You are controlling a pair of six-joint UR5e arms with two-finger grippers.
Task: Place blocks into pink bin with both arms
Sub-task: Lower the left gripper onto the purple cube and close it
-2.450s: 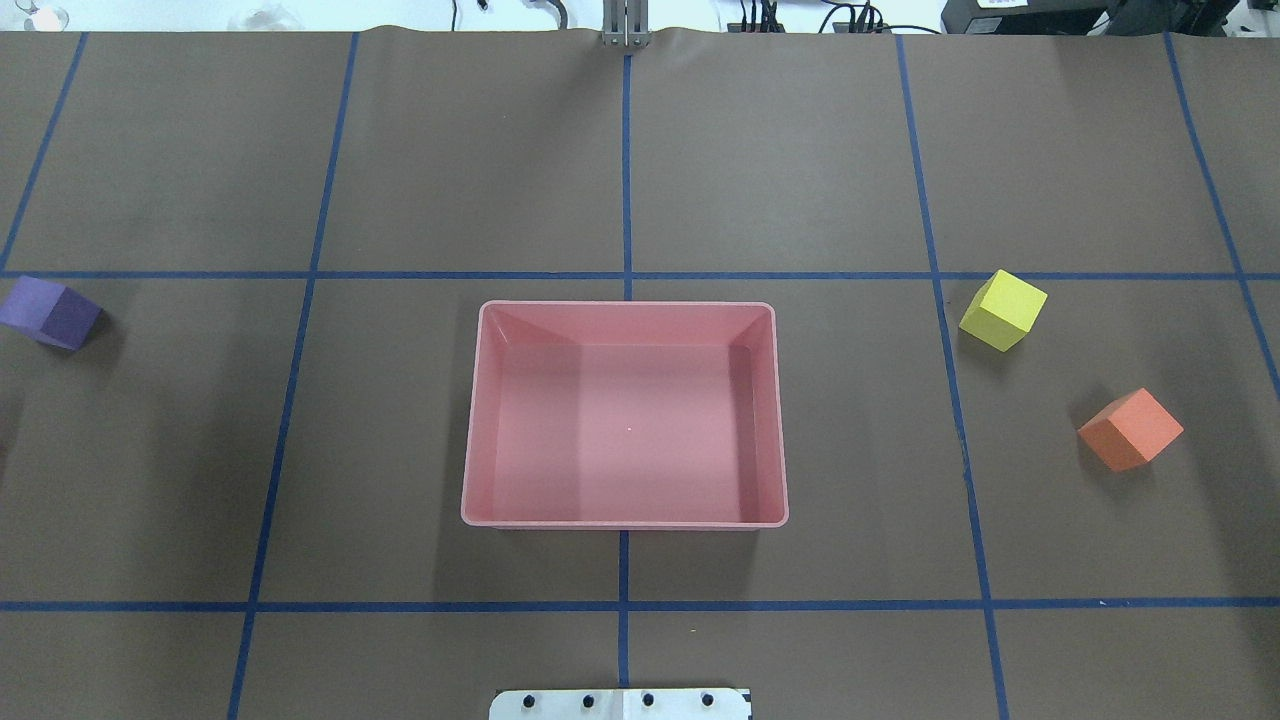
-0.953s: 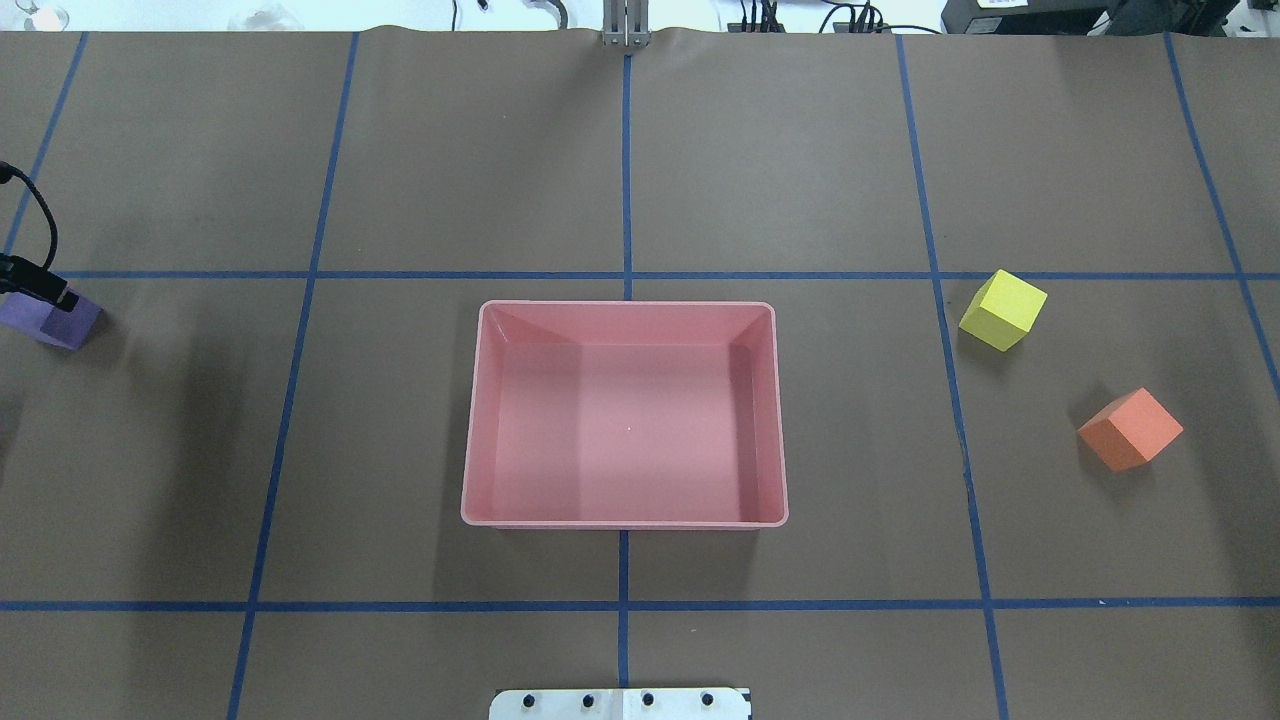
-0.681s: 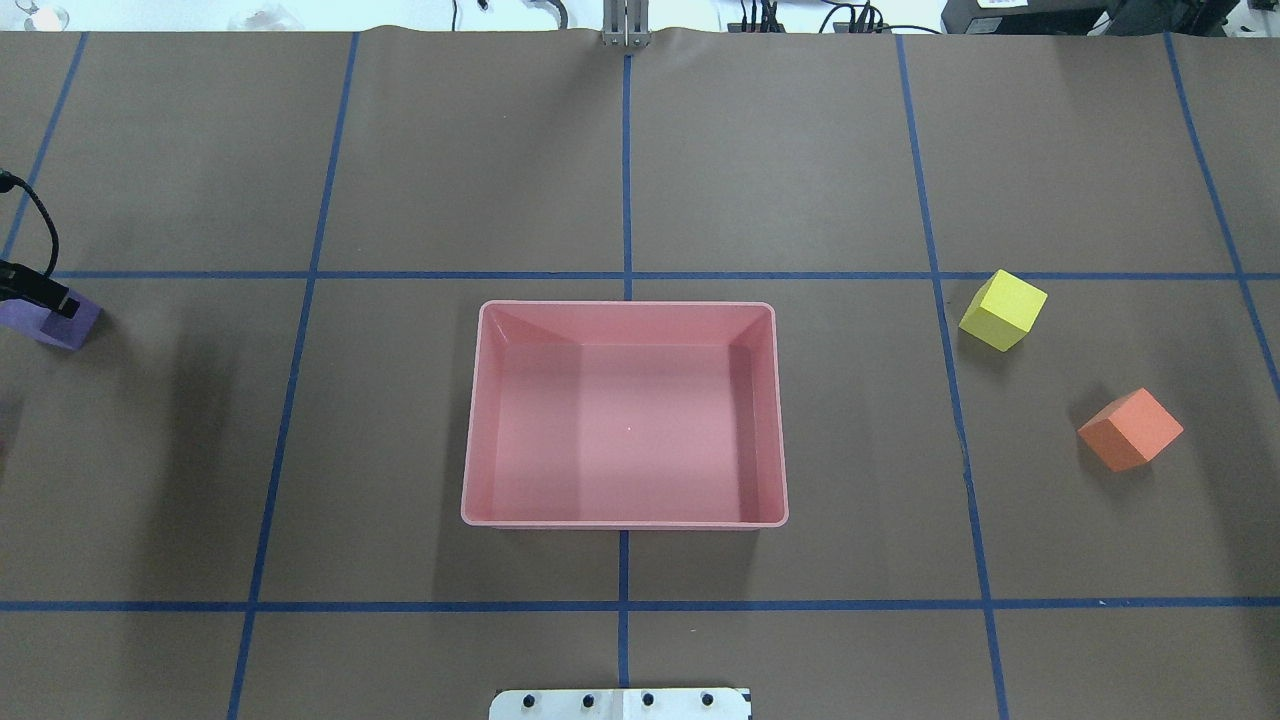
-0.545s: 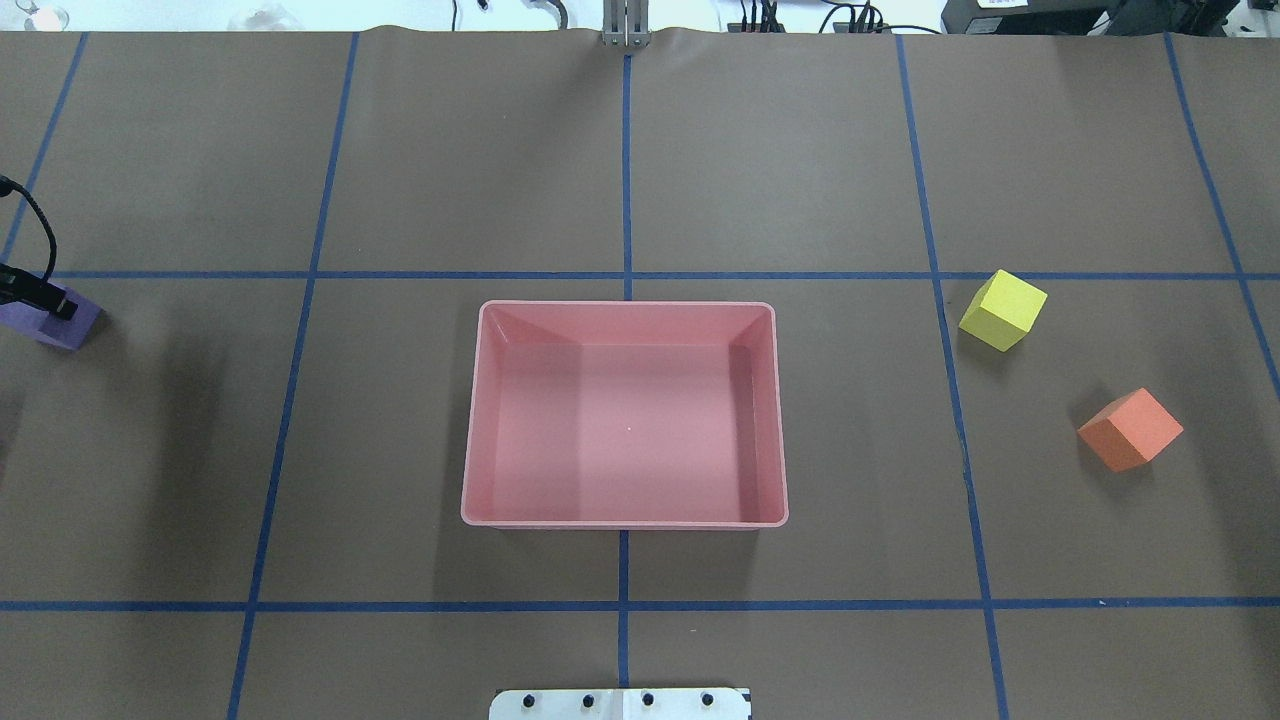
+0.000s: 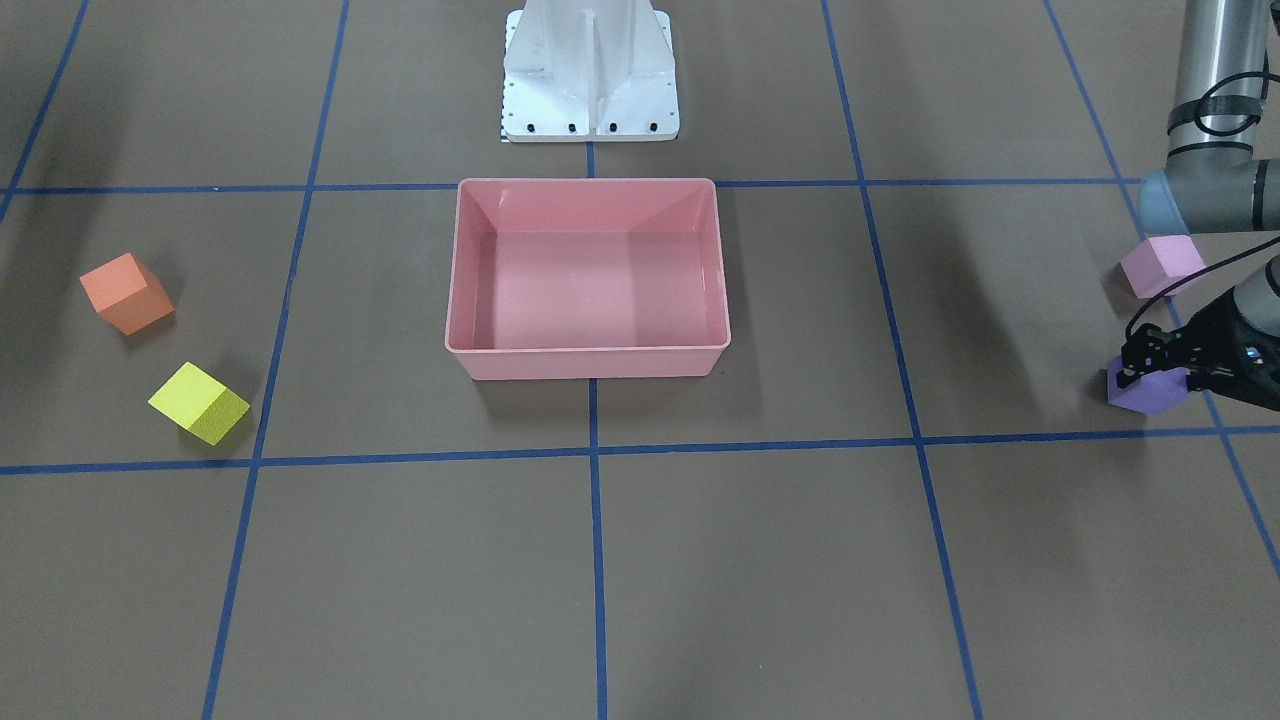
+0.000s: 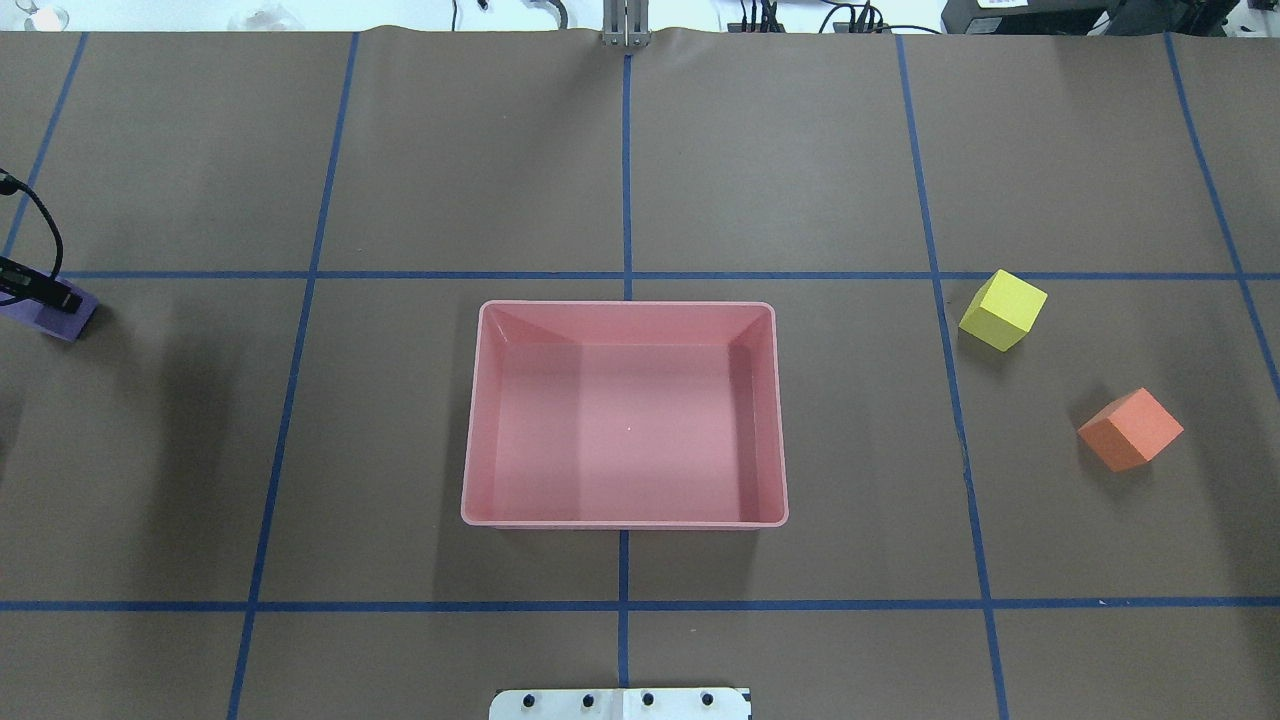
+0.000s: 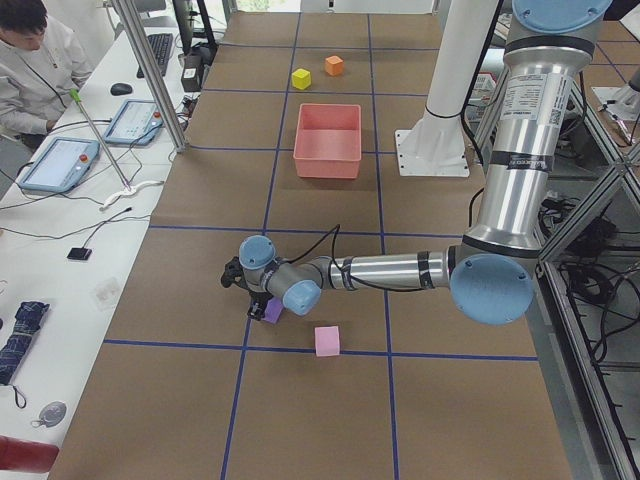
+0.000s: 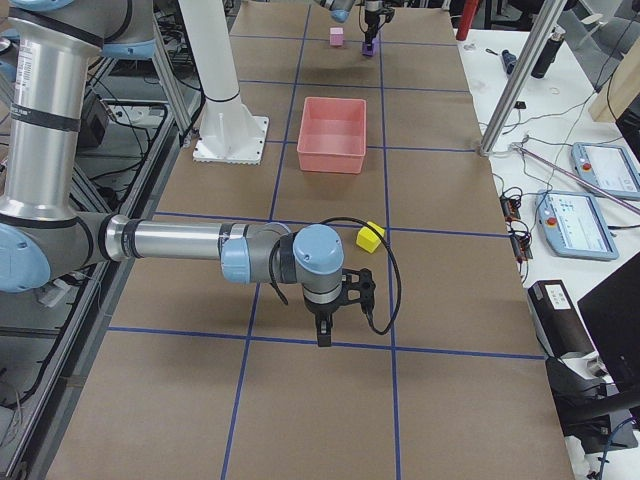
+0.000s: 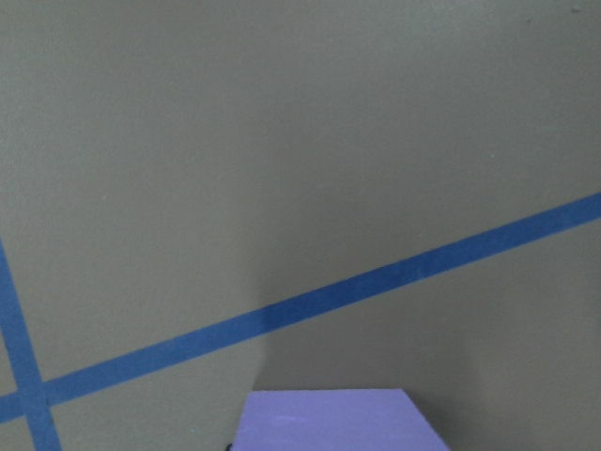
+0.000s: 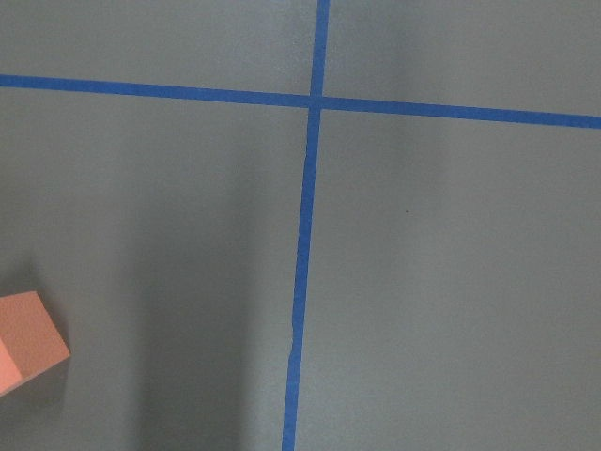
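The pink bin (image 5: 588,362) (image 6: 625,522) stands empty at the table's middle. My left gripper (image 5: 1150,375) (image 6: 40,290) is low over the purple block (image 5: 1150,395) (image 6: 50,320), its jaws closed on it; the block rests on the table and fills the bottom of the left wrist view (image 9: 333,421). The pink-lilac block (image 5: 1162,265) lies just beside it. The yellow block (image 6: 1002,310) and orange block (image 6: 1130,430) lie on my right side. My right gripper (image 8: 322,335) hangs above the table near the yellow block (image 8: 370,237); it is open. The right wrist view shows the orange block (image 10: 23,340).
The white robot base (image 5: 590,70) stands behind the bin. Blue tape lines cross the brown table. A seated operator (image 7: 30,60) and a side bench with tablets are beyond the far edge.
My left gripper came in over the purple block and has sunk lower, covering more of it. The bin, yellow block and orange block have not moved.
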